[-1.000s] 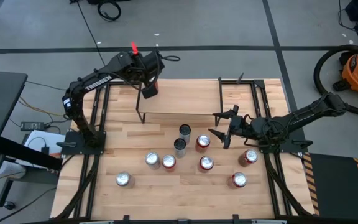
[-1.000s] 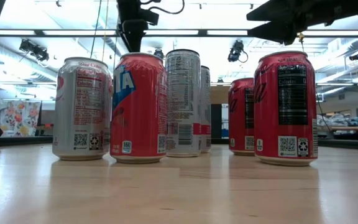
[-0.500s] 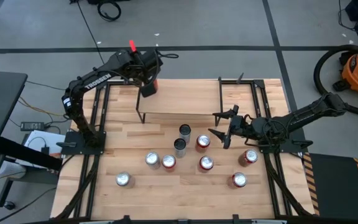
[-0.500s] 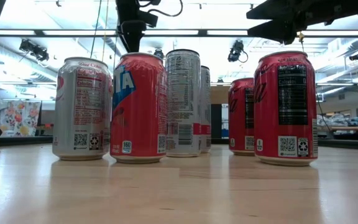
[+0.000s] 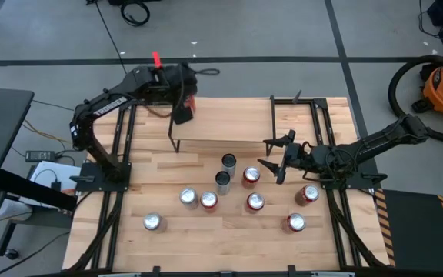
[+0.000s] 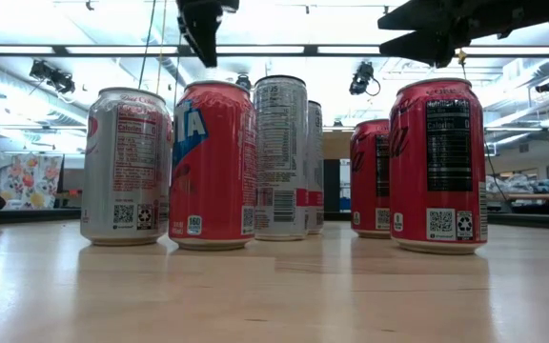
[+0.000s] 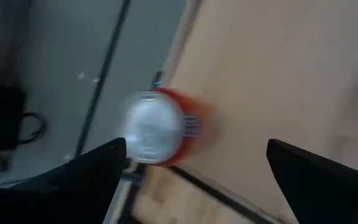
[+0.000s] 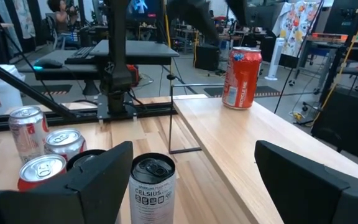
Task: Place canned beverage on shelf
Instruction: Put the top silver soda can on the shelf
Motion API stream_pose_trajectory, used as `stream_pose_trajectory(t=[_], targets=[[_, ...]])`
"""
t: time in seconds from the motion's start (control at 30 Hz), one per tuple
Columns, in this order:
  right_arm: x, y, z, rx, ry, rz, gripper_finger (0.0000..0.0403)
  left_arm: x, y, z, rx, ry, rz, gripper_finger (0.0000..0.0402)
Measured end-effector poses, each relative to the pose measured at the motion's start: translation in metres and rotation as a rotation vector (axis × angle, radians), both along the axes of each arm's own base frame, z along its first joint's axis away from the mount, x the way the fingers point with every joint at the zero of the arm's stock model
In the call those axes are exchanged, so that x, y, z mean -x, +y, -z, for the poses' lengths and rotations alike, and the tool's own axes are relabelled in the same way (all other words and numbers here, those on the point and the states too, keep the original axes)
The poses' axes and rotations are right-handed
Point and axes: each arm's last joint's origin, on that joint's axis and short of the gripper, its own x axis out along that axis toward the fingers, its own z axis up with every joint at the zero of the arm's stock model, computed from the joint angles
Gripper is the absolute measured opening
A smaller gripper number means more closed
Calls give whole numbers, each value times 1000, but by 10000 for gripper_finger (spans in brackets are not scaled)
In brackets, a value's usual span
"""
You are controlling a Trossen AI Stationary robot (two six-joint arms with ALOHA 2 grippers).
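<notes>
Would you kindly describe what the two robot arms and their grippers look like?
Both arms are dark, slim and jointed. The left arm carries white TROSSEN lettering, a red tag and a looping black cable. The right arm ends in a right gripper with two dark, pointed fingers.

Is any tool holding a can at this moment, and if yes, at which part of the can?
Nothing is held. The left tool is open above the red can standing on the shelf; the right tool is open over the table cans.

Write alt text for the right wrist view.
A red can stands upright on the far end of the shelf, a light wood plank on thin black legs. Nearer, a dark Celsius can sits between the open right pincer fingers' view, with four more cans beside it on the table.
</notes>
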Motion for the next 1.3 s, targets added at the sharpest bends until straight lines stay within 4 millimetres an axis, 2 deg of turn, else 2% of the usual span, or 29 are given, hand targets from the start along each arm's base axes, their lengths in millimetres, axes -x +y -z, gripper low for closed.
stream_pose_trajectory(t=[0.1, 0.2, 0.37, 0.57, 0.67, 0.8, 0.93, 1.3], targets=[[1, 2, 1, 16, 12, 10, 348, -5, -32, -1, 82, -42, 39, 400], [2, 4, 1, 39, 18, 22, 348, -11, -72, 0, 173, -56, 121, 400], [3, 8, 0, 55, 20, 23, 348, -14, -131, 2, 253, -83, 177, 400], [3, 11, -3, 51, 10, 14, 348, -9, -181, 4, 345, -143, 135, 400], [3, 14, -9, 46, 8, 16, 348, -10, -199, 19, 363, -133, 98, 400], [-2, 23, -12, 84, 36, 18, 348, -21, -221, 51, 400, -167, 91, 400], [-12, 32, -13, 145, 77, 24, 348, -27, -235, 73, 447, -189, 121, 400], [-31, 44, -12, 208, 135, 5, 348, -21, -230, 120, 483, -77, -53, 400]])
